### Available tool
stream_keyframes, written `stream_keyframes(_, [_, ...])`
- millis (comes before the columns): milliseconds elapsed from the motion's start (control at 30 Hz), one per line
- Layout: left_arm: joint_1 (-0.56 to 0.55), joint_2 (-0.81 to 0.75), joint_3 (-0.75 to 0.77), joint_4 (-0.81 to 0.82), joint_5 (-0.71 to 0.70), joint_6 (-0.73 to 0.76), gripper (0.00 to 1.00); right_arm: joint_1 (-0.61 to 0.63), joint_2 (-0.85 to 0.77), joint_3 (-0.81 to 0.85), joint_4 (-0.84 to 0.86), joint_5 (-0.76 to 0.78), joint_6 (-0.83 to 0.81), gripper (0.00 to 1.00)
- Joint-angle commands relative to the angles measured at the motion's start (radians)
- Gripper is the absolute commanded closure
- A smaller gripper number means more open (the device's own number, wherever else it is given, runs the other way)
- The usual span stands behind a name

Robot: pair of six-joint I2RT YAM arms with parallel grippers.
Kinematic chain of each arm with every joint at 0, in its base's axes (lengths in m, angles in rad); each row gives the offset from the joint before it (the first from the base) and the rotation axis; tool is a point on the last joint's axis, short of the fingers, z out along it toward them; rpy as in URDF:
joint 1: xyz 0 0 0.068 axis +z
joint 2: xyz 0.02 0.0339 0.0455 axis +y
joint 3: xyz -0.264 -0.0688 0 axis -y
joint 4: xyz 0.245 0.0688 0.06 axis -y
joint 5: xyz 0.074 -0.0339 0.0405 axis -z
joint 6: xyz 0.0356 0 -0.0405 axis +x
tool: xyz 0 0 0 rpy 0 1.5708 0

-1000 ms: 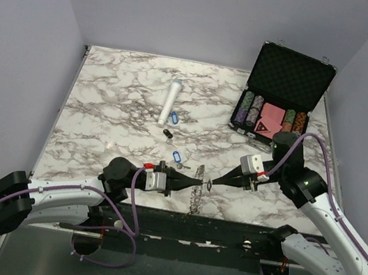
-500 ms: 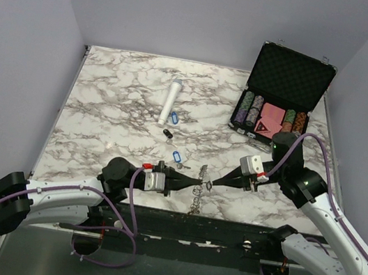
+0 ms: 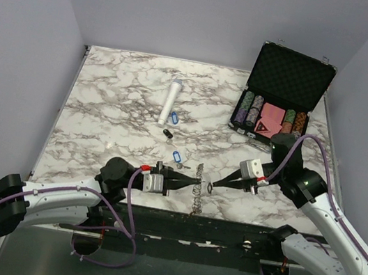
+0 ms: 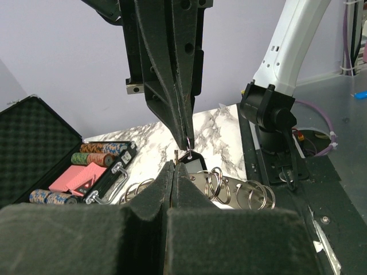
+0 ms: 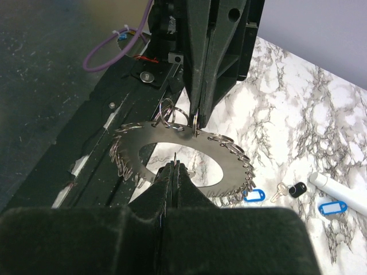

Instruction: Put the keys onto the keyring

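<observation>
Keyring [image 3: 196, 192] upright on edge, face toward right end effector's [image 3: 212, 184] key [image 4: 192, 165].

Left end effector [image 4: 172, 175] grips keyring [image 4: 238, 192], right end effector [image 4: 187, 140] black-tagged key [image 4: 193, 162].

The left arm [image 3: 61, 195] and the right arm [image 3: 329, 218] look alike: smooth white shells over the long links, bulky black housings at the joints, and a purple cable [image 3: 133, 196] hanging loose along each, from the black base frame [image 3: 189, 231] at the near edge out to the wrist. Each wrist carries a pale grey block [image 3: 155, 183] with a small red mark [image 3: 148, 166]. Beyond it, the left gripper [image 3: 195, 182] and the right gripper [image 3: 213, 183] are matt black, their long fingers [image 4: 172, 86] tapering to thin points, with round screw holes and stepped edges.
</observation>
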Motion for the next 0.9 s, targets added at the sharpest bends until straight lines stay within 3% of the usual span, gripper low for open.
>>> stream_keyframes(0, [0.011, -0.037, -0.006, -0.020, 0.040, 0.048, 1.00, 0.007, 0.005, 0.008, -0.053, -0.037, -0.074, 1.00])
stream_keyframes(533, [0.017, -0.037, 0.034, -0.107, 0.070, 0.124, 1.00, 0.007, 0.012, 0.002, -0.020, -0.032, -0.091, 1.00])
stream_keyframes(867, [0.017, 0.017, 0.046, -0.032, 0.098, 0.090, 1.00, 0.012, 0.017, -0.012, 0.057, -0.012, -0.030, 1.00])
